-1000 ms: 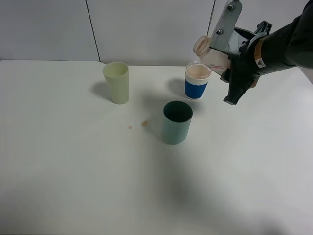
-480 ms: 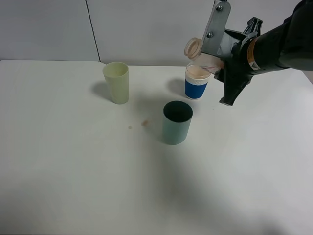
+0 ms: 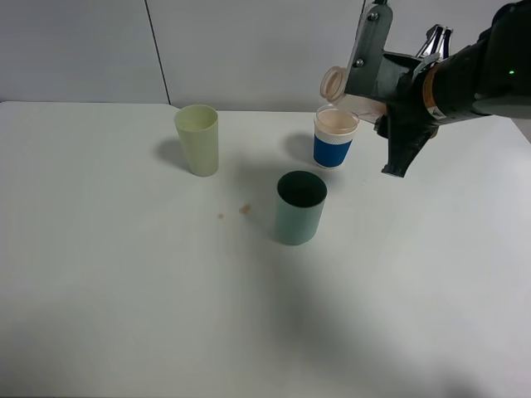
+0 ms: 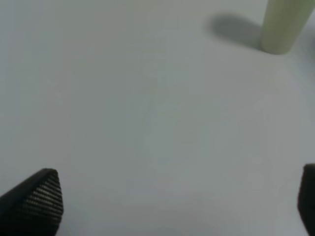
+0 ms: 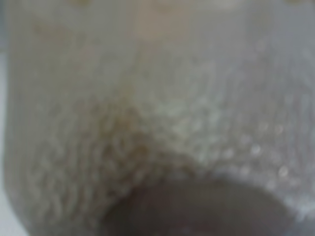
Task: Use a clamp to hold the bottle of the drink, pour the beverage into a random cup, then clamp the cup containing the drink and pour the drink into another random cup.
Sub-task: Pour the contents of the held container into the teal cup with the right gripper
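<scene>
Black right pincer [image 3: 373, 99] clamps a small translucent plastic bottle [image 3: 347, 89], tilted; teal-green plastic tumbler [image 3: 300, 207] and pale yellow-green tumbler [image 3: 197, 139] stand upright.

The high camera looks down on the whole table [image 3: 124, 315]. The left wrist faces it nearer, sharing the pale yellow-green tumbler [image 4: 283, 24]. The right wrist sits blurred against the bottle [image 5: 147, 98].

White table [image 3: 116, 315] fills most of view — matte, w/ small brownish spots [image 3: 245, 209] nr middle. Behind it, pale grey wall [image 3: 75, 50] w/ dark vertical seam [image 3: 158, 50]. Soft, even light.
</scene>
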Robot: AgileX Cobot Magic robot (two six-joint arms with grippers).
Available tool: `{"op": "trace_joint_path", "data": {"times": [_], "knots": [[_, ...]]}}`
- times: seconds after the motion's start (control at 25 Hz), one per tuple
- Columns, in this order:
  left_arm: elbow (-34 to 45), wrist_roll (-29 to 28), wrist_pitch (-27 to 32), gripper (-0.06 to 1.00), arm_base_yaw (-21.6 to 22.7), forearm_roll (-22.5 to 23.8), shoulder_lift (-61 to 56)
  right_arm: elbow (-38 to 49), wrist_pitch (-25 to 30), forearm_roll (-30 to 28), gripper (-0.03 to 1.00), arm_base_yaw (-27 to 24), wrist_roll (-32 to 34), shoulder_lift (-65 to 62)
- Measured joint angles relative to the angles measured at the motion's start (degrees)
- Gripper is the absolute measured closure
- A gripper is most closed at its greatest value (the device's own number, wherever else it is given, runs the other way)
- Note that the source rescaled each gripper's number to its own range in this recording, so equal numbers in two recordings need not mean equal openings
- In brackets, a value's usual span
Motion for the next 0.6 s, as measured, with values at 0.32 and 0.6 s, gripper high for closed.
{"op": "trace_joint_path", "data": {"times": [0.32,0.6], "knots": [[0.0,0.0,0.0,0.05,0.0,0.0,0.0,6.2,-4.1,-1.7,0.95,0.9,0.1,-0.1],[0.0,0.0,0.0,0.05,0.0,0.0,0.0,8.5,-6.4,-3.2,0.95,0.9,0.1,-0.1]]}}
